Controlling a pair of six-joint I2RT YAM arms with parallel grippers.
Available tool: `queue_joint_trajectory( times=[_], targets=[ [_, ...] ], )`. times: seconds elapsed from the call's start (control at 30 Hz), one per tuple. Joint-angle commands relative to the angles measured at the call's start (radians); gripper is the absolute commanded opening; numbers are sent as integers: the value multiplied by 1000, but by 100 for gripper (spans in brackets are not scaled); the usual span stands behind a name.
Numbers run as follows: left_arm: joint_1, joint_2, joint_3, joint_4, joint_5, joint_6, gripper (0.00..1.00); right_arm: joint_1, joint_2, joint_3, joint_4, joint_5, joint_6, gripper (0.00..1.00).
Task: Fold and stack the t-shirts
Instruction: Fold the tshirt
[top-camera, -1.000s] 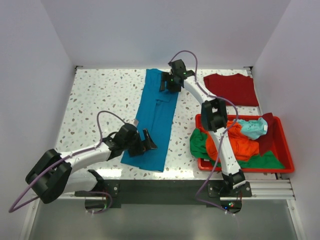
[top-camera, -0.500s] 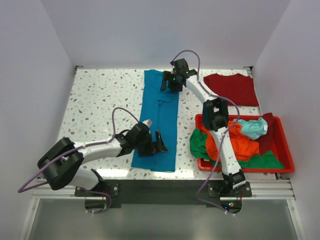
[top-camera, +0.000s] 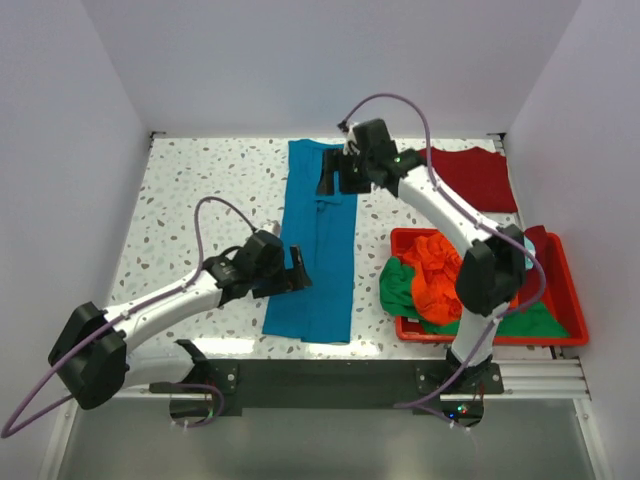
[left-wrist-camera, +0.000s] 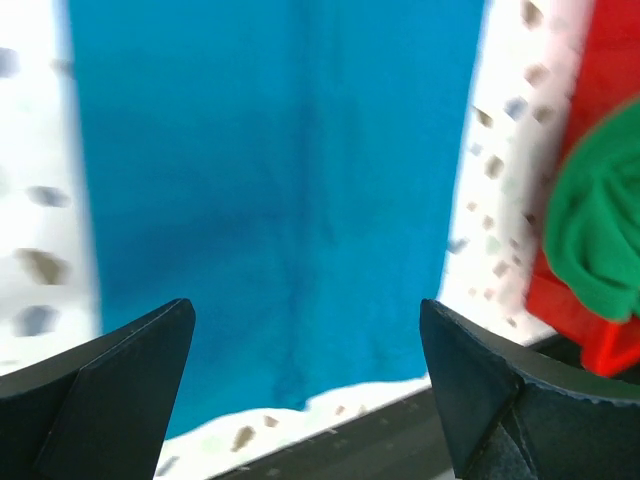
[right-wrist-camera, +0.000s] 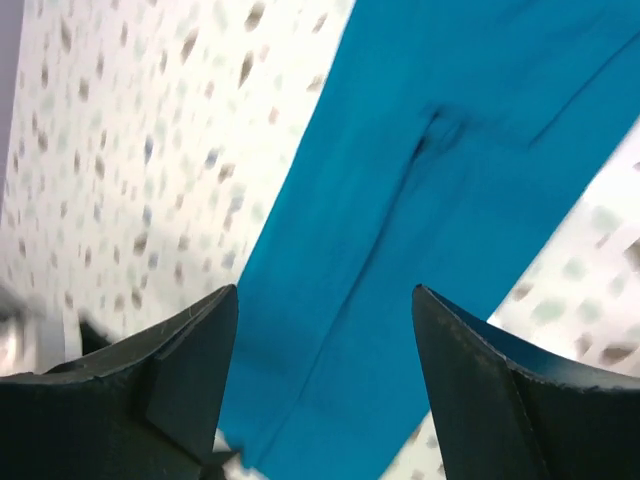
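Note:
A teal-blue t-shirt (top-camera: 320, 240), folded into a long narrow strip, lies flat on the speckled table from the back edge to the front edge. My left gripper (top-camera: 300, 277) hovers open over the strip's left edge near its front end. In the left wrist view this gripper (left-wrist-camera: 305, 310) holds nothing, and the teal cloth (left-wrist-camera: 270, 180) lies below it. My right gripper (top-camera: 335, 180) hangs open above the strip's far end. Seen from the right wrist, that gripper (right-wrist-camera: 325, 295) is empty above the teal shirt (right-wrist-camera: 430, 200). A folded dark red t-shirt (top-camera: 475, 180) lies at the back right.
A red plastic bin (top-camera: 568, 290) at the front right holds an orange shirt (top-camera: 435, 265) and a green shirt (top-camera: 397, 285). My right arm's elbow reaches over the bin. The green shirt (left-wrist-camera: 600, 240) and the bin (left-wrist-camera: 605, 90) show at the right of the left wrist view.
The strip's near end has shifted right, so the shirt lies straighter. My left gripper went right, then came back to the strip's left edge. My right arm's elbow swung out over the bin.

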Motion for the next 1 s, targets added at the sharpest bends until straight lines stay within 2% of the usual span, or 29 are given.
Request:
queue_joint_trajectory(
  times=[0.0,0.2,0.4,0.6,0.97],
  targets=[
    [100,-60,-40,-105,-65,76,100,132,-135,-277,-18,64,13,73],
    [149,-114,-59,-161,-133,155,98,299,-339,-653,7,135,166,69],
    [148,-140,-101,-165,-129,136,96,433,-452,-858,-11,162,306,64],
    [148,-162,-129,-165,-116,121,95,470,-544,-971,-4,158,371,52],
    [148,-179,-163,-170,-96,124,93,497,-482,-1021,119,64,403,43]
  ],
)
